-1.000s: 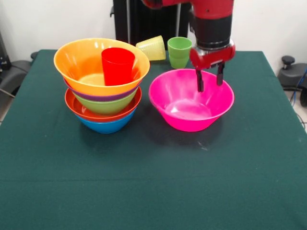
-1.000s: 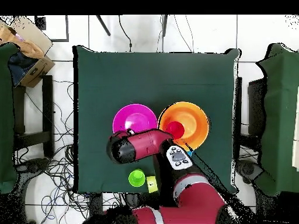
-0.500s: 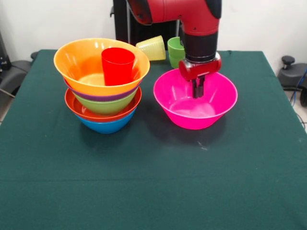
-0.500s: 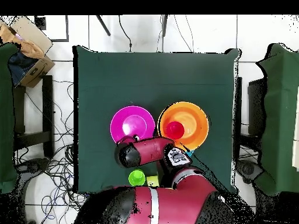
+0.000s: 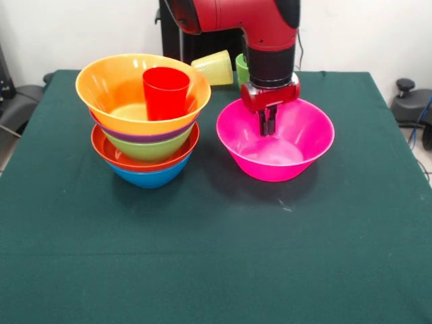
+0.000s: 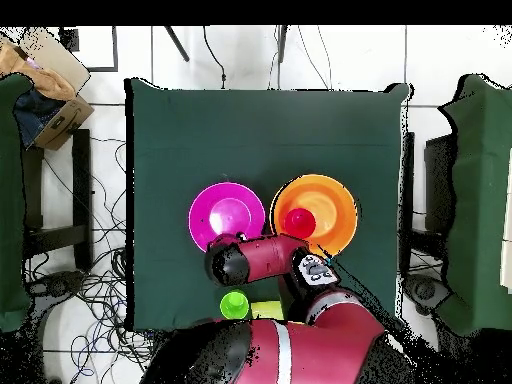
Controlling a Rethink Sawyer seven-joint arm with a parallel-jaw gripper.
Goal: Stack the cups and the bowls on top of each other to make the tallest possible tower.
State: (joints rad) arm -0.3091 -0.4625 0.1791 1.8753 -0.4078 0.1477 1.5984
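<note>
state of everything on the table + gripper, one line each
gripper: shut, fingers together, inside the pink bowl near its far rim
pink bowl: upright on the table, beside the tower
tower: nested bowls, upright, yellow-orange bowl on top
red cup: upright, inside the top bowl
yellow cup: tipped on its side
green cup: upright, mouth up, partly hidden by the arm

A dark green cloth-covered tabletop (image 5: 216, 256) filled most of the front view, against a plain white wall (image 5: 74, 30). From overhead, the tabletop (image 6: 265, 130) stood on a pale tiled floor (image 6: 230, 55) strewn with thin black cables (image 6: 100, 290). An open brown cardboard box (image 6: 45, 75) sat beyond one corner. Dark green draped furniture stood beside the tabletop on either side (image 6: 478, 200) (image 6: 12, 200), apart from it.
</note>
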